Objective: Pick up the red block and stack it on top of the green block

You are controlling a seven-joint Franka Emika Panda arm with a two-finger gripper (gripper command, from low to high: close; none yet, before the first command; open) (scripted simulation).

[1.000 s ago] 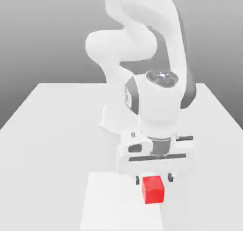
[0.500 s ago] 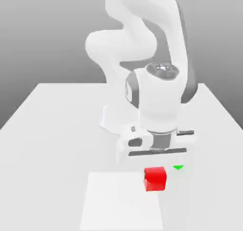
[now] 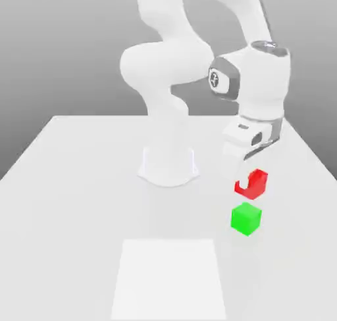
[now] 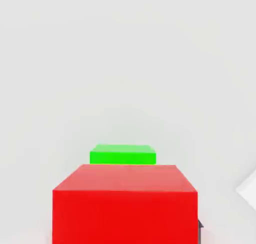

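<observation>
Gripper (image 3: 251, 179): right of centre in the exterior view, hanging below the white wrist housing, fingers closed on the red block (image 3: 253, 184). One white finger (image 3: 245, 178) overlaps the block's near face as a curved shape; the other finger is hidden from this side.

Red block: held clear of the table, tilted slightly, in the right-centre of the exterior view. In the hand view it occupies the lower middle of the frame (image 4: 125, 203), its top face and one broad side face showing, with a sliver of dark finger (image 4: 200, 227) at its lower right edge.

Green block (image 3: 246, 219): resting on the table just below the red block in the exterior view, a little towards the exterior view's left of it, with a narrow gap between the two. In the hand view a thin green strip (image 4: 123, 155) shows just above the red block's upper edge.

Arm (image 3: 171, 69): white, rising from a round base (image 3: 168, 165) at the frame's centre and bending across the upper right to the wrist.

Table (image 3: 79, 181): pale grey, filling the lower half of the exterior view.

Square patch (image 3: 168, 280): lighter than the table, flat, at bottom centre, to the exterior view's left of the green block and apart from it.
</observation>
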